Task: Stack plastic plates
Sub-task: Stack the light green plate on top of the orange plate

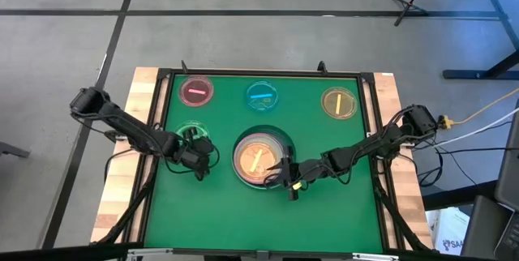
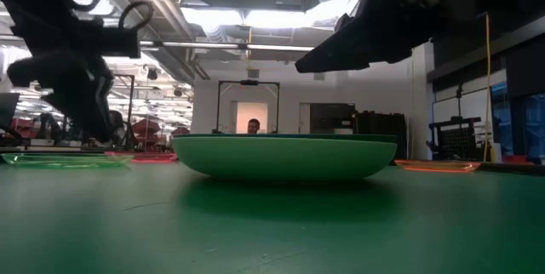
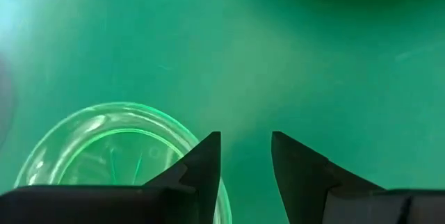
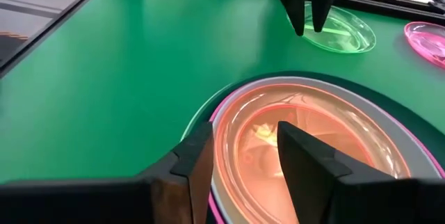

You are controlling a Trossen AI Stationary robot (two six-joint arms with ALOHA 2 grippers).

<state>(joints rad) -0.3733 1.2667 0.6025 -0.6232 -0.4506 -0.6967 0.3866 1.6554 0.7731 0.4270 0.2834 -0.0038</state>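
I see the right gripper (image 4: pixel 243 154) open over the stacked plates (image 1: pixel 261 159). Left gripper (image 3: pixel 245 161) open, seemingly just above the small green plate (image 3: pixel 104 147)

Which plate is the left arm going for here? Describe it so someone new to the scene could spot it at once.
On the green table mat, look left of the central stack of large plates. There the left gripper, fingers open, hovers at a small translucent green plate. It lies alone in front of the back row of pink, blue and amber small plates, and it is the only green one.
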